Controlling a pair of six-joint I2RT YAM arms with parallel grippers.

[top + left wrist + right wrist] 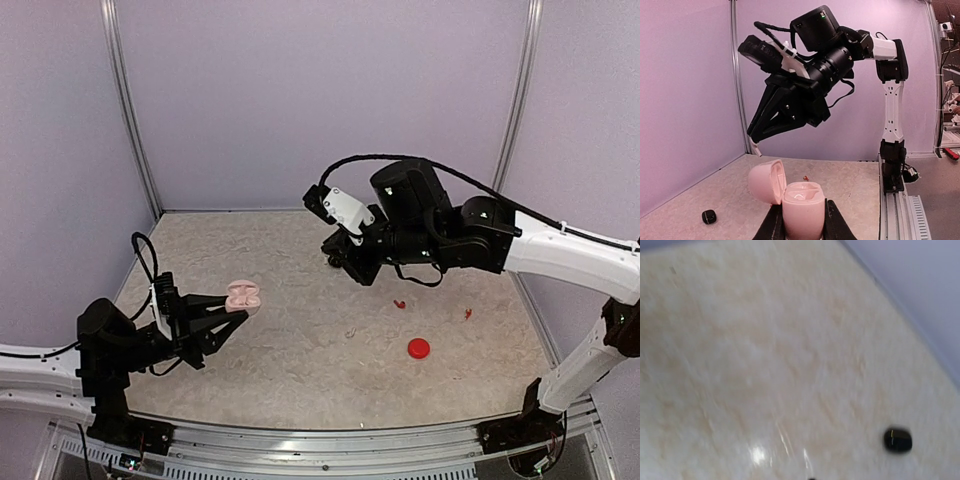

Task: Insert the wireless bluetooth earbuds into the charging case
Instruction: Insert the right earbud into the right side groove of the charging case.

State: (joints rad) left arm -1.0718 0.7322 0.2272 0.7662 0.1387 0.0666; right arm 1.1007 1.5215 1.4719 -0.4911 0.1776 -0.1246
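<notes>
My left gripper (238, 309) is shut on a pink charging case (803, 210) and holds it upright above the table. The case's lid (766, 181) is hinged open to the back. Two wells show in the case's top, and something pale glints in the nearer one. My right gripper (754, 142) hangs above and behind the case, its fingers closed to a point. A small whitish earbud (756, 149) pokes out of that tip. Two red earbuds (399, 303) (467, 314) lie on the table to the right. In the right wrist view mostly blurred tabletop shows and the fingers are almost out of frame.
A small black case (897, 439) sits on the table toward the back, and it also shows low on the left (709, 216) in the left wrist view. A round red case (418, 348) lies at the front right. A tiny pale piece (350, 332) lies mid-table. Lilac walls (320, 100) enclose the table.
</notes>
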